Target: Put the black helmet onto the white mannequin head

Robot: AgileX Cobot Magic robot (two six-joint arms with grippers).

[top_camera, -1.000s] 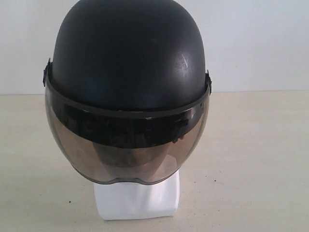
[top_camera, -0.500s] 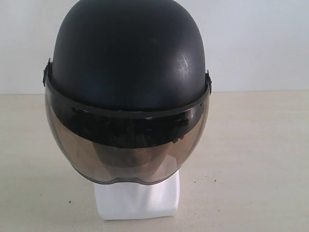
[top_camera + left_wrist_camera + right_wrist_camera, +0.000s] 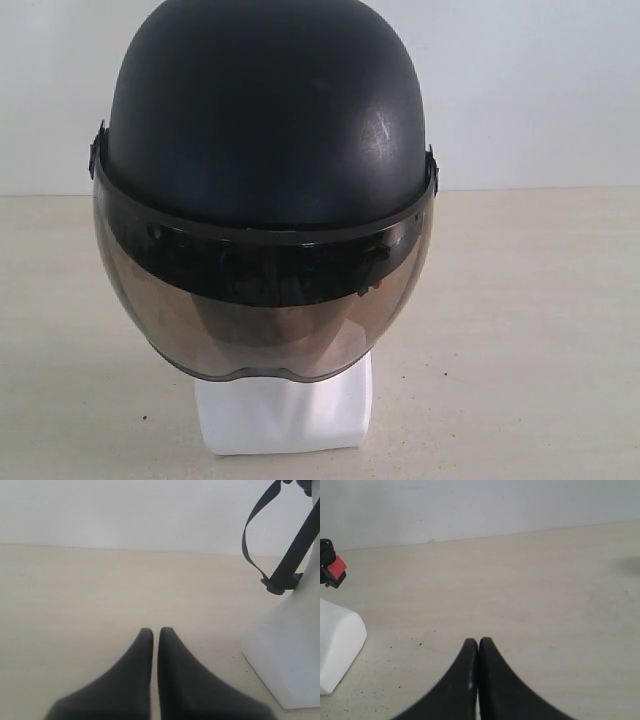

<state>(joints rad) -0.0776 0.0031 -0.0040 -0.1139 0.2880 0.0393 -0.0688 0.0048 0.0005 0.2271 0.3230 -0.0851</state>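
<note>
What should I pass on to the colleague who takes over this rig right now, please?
Left gripper: shut, empty, over the table, apart from the head's base.
Right gripper: shut, empty, on the other side of the base.
Helmet: sits on the head, visor down over the face, strap hanging loose by the neck.
Done: helmet is on, neither gripper touches it.
Left: probably nothing; perhaps check that it sits straight.
</note>
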